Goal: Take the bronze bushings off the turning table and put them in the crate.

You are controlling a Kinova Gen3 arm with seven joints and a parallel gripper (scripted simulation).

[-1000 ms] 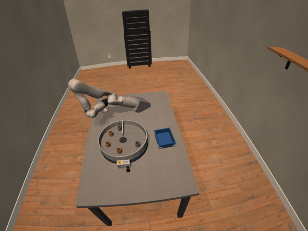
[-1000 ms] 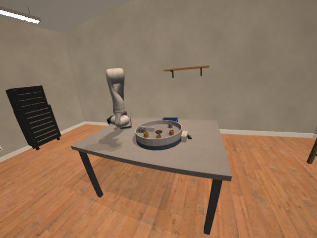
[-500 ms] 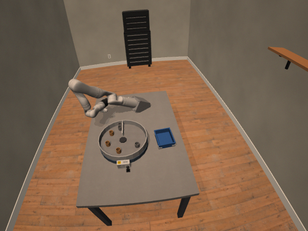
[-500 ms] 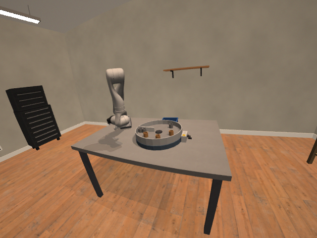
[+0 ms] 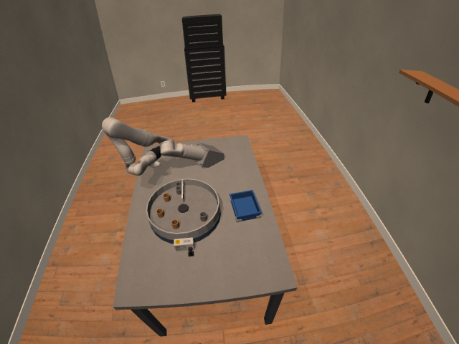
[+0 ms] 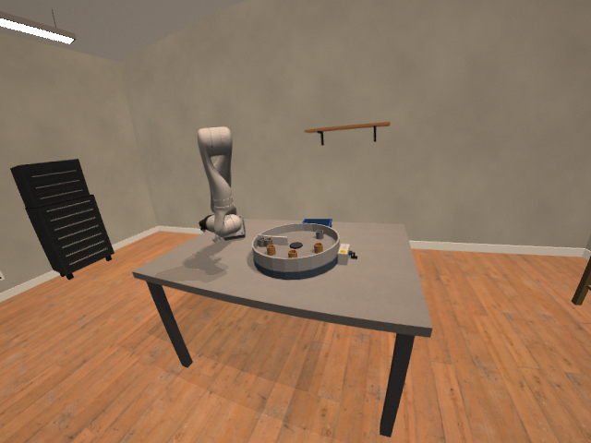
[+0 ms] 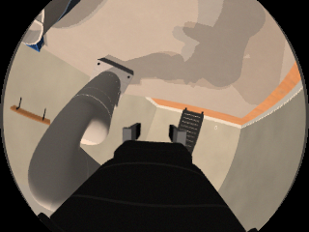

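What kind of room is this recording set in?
Probably a small workshop or test room: a grey table carries a robot arm, a turning table with bushings, and a blue crate; a black drawer cabinet stands by the wall.

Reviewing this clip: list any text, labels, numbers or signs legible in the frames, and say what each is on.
No text can be read in any view.
Label on the small control box at the turning table's front edge: a yellow square and dark marks, too blurred to read.
Blue crate, bushings, arm, black cabinet: no markings visible.
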